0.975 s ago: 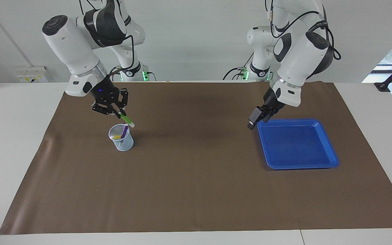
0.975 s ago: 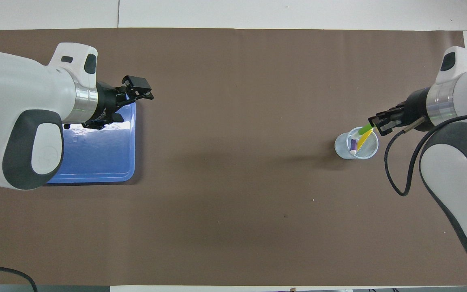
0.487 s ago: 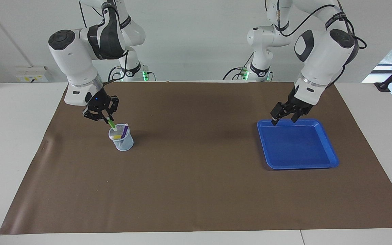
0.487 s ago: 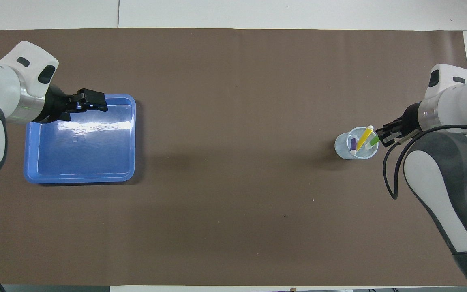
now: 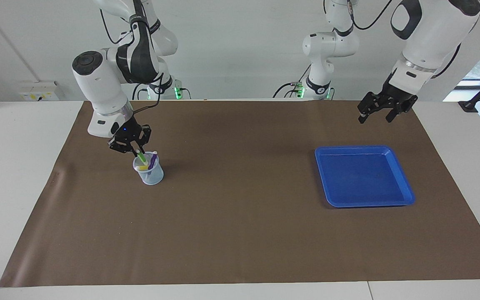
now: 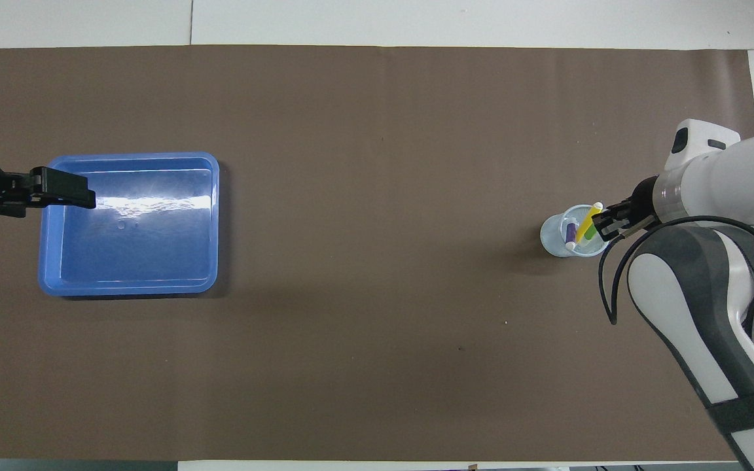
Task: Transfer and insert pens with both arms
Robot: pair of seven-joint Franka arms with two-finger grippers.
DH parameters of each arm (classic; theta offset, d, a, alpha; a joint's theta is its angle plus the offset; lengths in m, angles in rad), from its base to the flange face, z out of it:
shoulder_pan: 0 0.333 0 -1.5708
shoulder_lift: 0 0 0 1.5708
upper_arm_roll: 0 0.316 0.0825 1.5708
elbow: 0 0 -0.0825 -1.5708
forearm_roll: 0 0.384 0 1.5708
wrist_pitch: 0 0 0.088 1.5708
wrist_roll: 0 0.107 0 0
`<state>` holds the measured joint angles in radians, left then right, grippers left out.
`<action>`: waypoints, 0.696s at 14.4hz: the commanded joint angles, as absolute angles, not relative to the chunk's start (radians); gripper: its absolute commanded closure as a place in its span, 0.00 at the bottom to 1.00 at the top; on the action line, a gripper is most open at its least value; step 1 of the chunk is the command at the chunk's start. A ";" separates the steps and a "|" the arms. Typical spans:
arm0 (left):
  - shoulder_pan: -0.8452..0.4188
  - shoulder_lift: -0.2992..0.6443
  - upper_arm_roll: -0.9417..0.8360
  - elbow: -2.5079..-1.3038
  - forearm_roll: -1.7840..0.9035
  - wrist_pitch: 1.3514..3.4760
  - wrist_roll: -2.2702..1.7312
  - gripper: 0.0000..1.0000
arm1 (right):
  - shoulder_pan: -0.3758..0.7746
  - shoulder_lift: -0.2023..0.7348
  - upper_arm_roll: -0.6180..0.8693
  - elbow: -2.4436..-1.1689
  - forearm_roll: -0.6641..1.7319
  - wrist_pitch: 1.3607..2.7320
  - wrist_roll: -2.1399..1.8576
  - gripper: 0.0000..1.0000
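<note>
Pens' lower ends (image 5: 148, 168) hidden in cup (image 5: 156, 176)

I'm running this from a robotics lab: a plain white table (image 5: 23, 175) mostly covered by a brown paper mat (image 5: 240, 233), bare white walls, two smaller white arms with green-lit bases (image 5: 306, 89) at the table's robot-side edge, and cabling everywhere.

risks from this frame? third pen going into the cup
1. The right gripper sits right at the rim of the clear cup, fingers around the green pen; the light cup could get nudged or tipped on retreat.
2. The green pen leans among the yellow pen and purple pen; it could jam or drag them.

The left gripper moves high, clear of the blue tray.
</note>
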<state>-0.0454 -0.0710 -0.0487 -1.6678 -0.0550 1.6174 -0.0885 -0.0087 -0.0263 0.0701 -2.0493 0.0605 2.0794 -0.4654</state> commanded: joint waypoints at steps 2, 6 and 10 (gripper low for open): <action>-0.046 0.026 -0.052 -1.449 0.002 1.421 -0.049 0.00 | -0.018 -0.025 0.078 -1.939 0.101 1.987 -0.448 0.00; -0.038 0.025 -0.049 -1.411 -0.001 1.356 0.018 0.00 | -0.037 -0.011 0.075 -1.656 0.101 1.708 -0.330 0.00; -0.037 -0.067 -0.048 -1.590 0.002 1.422 0.028 0.00 | -0.122 -0.009 0.063 -1.502 0.077 1.461 -0.307 0.00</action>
<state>-0.0429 0.0006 -0.0462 -1.4816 -0.0185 1.3880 0.0021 -0.0650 -0.0342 0.0583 -1.5716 0.0831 1.5431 -0.3155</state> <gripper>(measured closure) 0.000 0.000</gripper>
